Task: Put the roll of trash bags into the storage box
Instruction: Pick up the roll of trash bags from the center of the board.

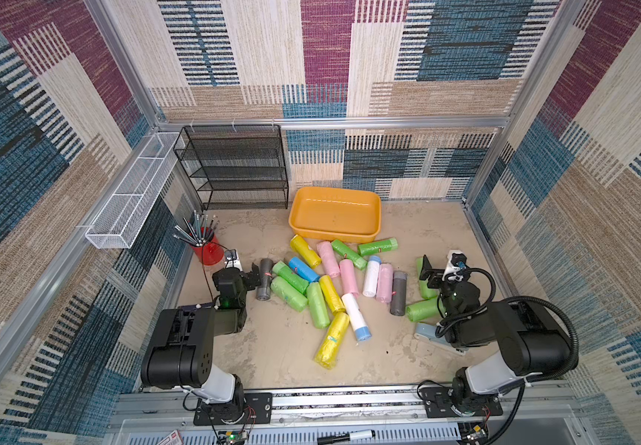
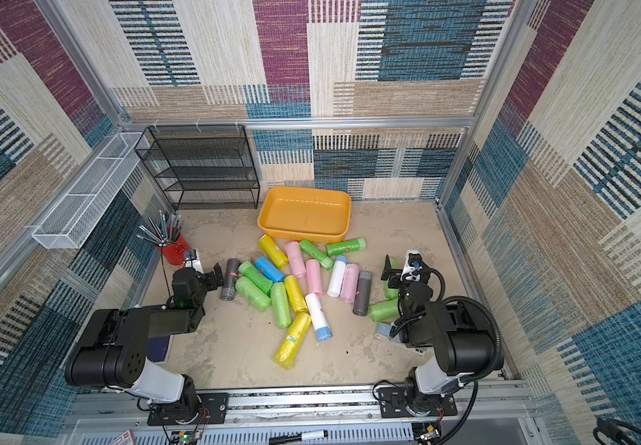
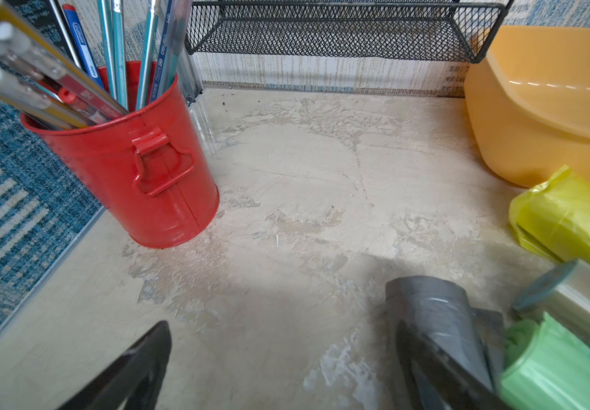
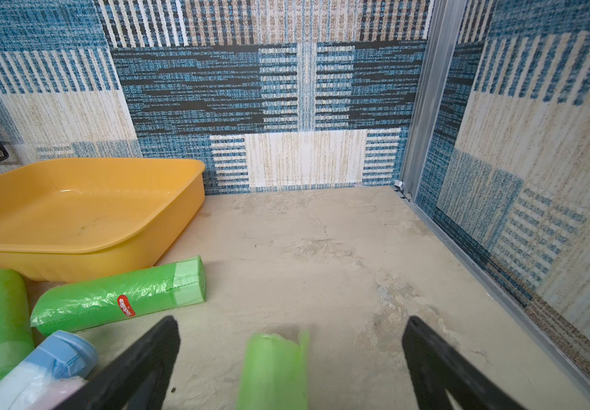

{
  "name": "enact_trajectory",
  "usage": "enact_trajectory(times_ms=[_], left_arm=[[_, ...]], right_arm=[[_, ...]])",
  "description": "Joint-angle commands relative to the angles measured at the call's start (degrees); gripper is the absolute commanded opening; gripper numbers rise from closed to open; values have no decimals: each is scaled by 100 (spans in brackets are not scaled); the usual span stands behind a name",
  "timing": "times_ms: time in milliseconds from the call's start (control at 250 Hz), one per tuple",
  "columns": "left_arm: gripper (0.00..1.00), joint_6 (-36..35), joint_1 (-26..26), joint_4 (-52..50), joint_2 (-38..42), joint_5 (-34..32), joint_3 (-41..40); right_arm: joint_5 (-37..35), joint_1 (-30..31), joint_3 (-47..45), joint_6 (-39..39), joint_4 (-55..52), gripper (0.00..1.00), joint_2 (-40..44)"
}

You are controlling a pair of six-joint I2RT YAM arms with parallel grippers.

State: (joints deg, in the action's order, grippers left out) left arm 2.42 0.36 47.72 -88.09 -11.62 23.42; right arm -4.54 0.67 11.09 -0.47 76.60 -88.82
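The orange-yellow storage box (image 1: 334,227) (image 2: 303,231) stands at the back middle with nothing in it; it also shows in the wrist views (image 4: 84,245) (image 3: 534,142). Several rolls of trash bags in green, yellow, pink, white, blue and grey lie scattered in front of it. My left gripper (image 1: 255,275) (image 3: 283,326) is open over bare floor, and a grey roll (image 1: 265,283) (image 3: 432,309) lies just outside one finger. My right gripper (image 1: 432,271) (image 4: 291,321) is open, and a green roll (image 1: 427,291) (image 4: 272,369) lies lengthwise between its fingers, clear of both.
A red bucket (image 1: 207,250) of pens stands at the left, near my left arm. A black mesh rack (image 1: 234,165) stands at the back left, with a white wire basket (image 1: 130,192) on the left wall. A pale blue stapler-like thing (image 1: 427,333) lies under my right arm.
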Motion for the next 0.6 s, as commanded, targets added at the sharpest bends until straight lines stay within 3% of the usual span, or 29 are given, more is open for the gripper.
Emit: enact_trajectory(times_ms=[0, 120, 192, 392, 476, 596], left_arm=[[99, -8, -6, 97, 21, 45, 0], [98, -53, -16, 116, 71, 92, -23], [99, -185, -87, -43, 255, 169, -20], [98, 13, -152, -1123, 992, -281, 166], [99, 180, -158, -1405, 1251, -438, 117], [99, 466, -452, -2330, 1728, -548, 370]], right_arm=[[42, 1, 3, -34, 103, 99, 5], [-360, 2, 69, 122, -356, 99, 291], [-375, 7, -57, 69, 82, 99, 213], [-455, 31, -183, 52, 191, 99, 403], [-1093, 57, 129, 316, -1011, 99, 1068], [-1311, 66, 283, 431, -1561, 99, 1486]])
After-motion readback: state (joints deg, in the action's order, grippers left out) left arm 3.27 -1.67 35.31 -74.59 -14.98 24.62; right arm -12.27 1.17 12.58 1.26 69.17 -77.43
